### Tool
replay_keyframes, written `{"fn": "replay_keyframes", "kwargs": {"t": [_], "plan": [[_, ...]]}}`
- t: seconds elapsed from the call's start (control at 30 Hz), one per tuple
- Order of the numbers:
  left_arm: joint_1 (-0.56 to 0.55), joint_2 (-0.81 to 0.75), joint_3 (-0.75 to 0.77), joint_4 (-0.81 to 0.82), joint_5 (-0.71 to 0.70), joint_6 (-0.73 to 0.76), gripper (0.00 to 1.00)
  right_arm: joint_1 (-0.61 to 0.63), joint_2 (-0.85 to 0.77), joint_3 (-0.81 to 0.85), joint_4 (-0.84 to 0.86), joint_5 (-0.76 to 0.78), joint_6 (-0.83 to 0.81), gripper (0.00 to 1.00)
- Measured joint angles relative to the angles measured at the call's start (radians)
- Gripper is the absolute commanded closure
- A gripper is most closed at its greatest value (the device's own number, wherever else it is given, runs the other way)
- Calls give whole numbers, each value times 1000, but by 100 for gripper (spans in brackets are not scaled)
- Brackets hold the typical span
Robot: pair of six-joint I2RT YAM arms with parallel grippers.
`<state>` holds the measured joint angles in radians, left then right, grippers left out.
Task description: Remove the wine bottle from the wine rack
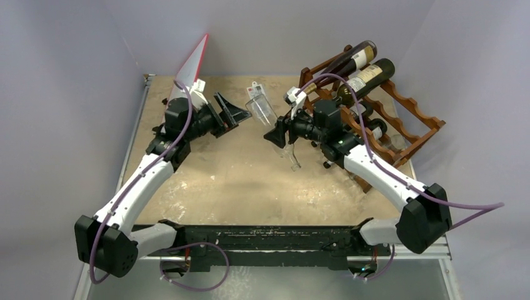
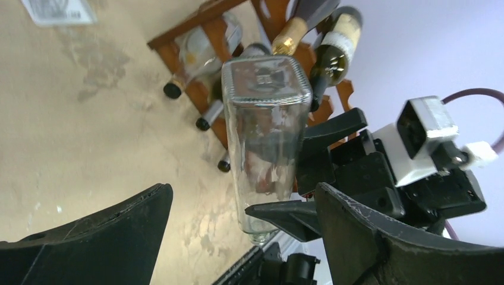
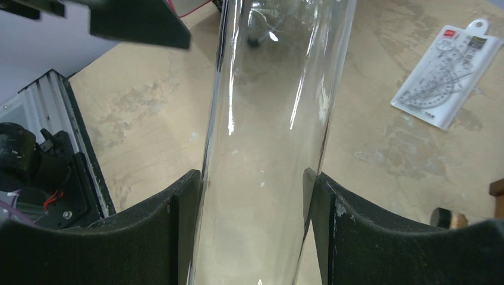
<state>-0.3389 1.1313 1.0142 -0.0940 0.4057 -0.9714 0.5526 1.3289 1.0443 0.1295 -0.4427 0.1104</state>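
My left gripper [image 1: 232, 112] sits well left of the wine rack [image 1: 414, 129], fingers spread, nothing between them. The clear wine bottle [image 2: 267, 130] is off the rack, just left of it, tilted. My right gripper [image 3: 252, 184] is clamped on its glass body. Two dark bottles [image 1: 365, 65] lie on the rack's top tier.

We read no text anywhere: the labels on the dark bottles [image 1: 372, 74] in the wine rack [image 1: 425, 134] and the print on the clear packet [image 3: 446, 74] are too blurred.
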Motion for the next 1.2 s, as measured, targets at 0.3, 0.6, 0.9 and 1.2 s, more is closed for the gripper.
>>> {"fn": "replay_keyframes", "kwargs": {"t": [0.3,0.6,0.9,1.2], "plan": [[-100,79,-30,33,-30,-85,12,55,62,-21,71,8,2,82],[-139,105,-30,40,-187,-93,26,93,74,-22,90,37,2,82],[-163,146,-30,40,-270,-94,45,119,89,-22,87,88,5,80],[-174,149,-30,41,-299,-108,89,136,98,-22,86,123,21,46]]}}
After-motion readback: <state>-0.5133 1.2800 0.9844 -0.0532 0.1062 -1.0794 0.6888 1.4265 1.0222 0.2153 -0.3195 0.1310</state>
